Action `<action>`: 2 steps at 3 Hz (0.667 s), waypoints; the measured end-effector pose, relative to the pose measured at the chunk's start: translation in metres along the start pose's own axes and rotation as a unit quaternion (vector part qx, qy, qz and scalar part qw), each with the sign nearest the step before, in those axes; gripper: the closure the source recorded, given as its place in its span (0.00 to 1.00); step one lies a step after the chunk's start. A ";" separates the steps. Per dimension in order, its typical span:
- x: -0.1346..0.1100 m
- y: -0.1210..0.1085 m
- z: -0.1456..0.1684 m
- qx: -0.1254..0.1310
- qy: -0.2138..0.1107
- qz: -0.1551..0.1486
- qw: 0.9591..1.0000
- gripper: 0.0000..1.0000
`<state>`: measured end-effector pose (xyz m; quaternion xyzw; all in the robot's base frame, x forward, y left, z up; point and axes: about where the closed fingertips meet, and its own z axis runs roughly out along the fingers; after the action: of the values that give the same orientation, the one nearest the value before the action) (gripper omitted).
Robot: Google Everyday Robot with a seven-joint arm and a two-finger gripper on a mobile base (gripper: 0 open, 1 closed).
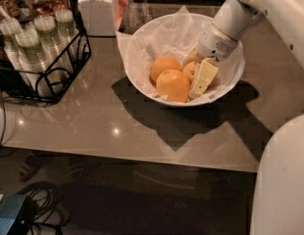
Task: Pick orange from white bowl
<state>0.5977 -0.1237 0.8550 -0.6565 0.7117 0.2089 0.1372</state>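
Note:
The white bowl [142, 43], lined with crinkled white paper, stands on the table at the centre. Three oranges lie in it: one at the back left [164, 66], one in front [172, 85], and a third [190, 70] at the right, partly hidden. My gripper [200, 77] reaches down into the bowl from the upper right. It sits right at the third orange, with its pale yellow tip beside the front orange.
A black wire rack [41, 58] with several lidded cups stands at the left. A white lidded jar [99, 9] stands behind the bowl. The table's front edge [132, 158] runs below. Cables and a blue box [12, 214] lie on the floor.

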 end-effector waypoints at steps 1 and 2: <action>-0.002 -0.004 0.006 -0.011 -0.009 -0.001 1.000 0.42; -0.004 -0.009 0.007 -0.008 -0.013 -0.005 1.000 0.65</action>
<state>0.6069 -0.1174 0.8498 -0.6583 0.7048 0.2230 0.1423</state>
